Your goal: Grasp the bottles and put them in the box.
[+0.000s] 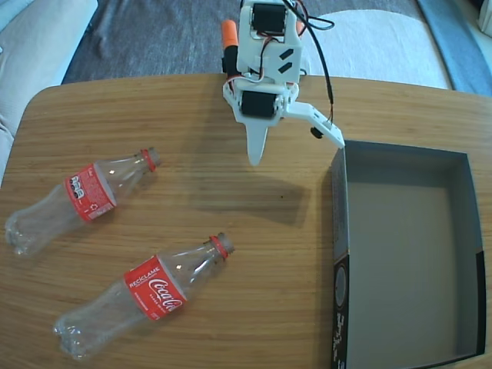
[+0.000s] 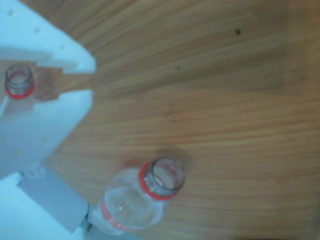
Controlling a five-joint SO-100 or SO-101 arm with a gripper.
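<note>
Two clear bottles with red labels lie on their sides on the wooden table in the fixed view: one bottle [image 1: 84, 196] at the left and the other bottle [image 1: 150, 296] nearer the front. The dark-walled box [image 1: 339, 207] with a grey inside stands at the right, with nothing in it. My gripper [image 1: 298, 146] hovers open at the back centre between bottles and box, holding nothing. One finger points down and the other reaches toward the box corner. In the wrist view a bottle's open neck [image 2: 162, 180] shows at the bottom. A second bottle mouth [image 2: 19, 82] peeks past a white finger [image 2: 45, 120].
The wooden table [image 1: 231, 231] has rounded back corners. Behind it lie grey fabric [image 1: 154, 34] and a white cushion [image 1: 377, 46]. A black cable [image 1: 327, 69] hangs along the arm. Bare wood lies between the bottles and the box.
</note>
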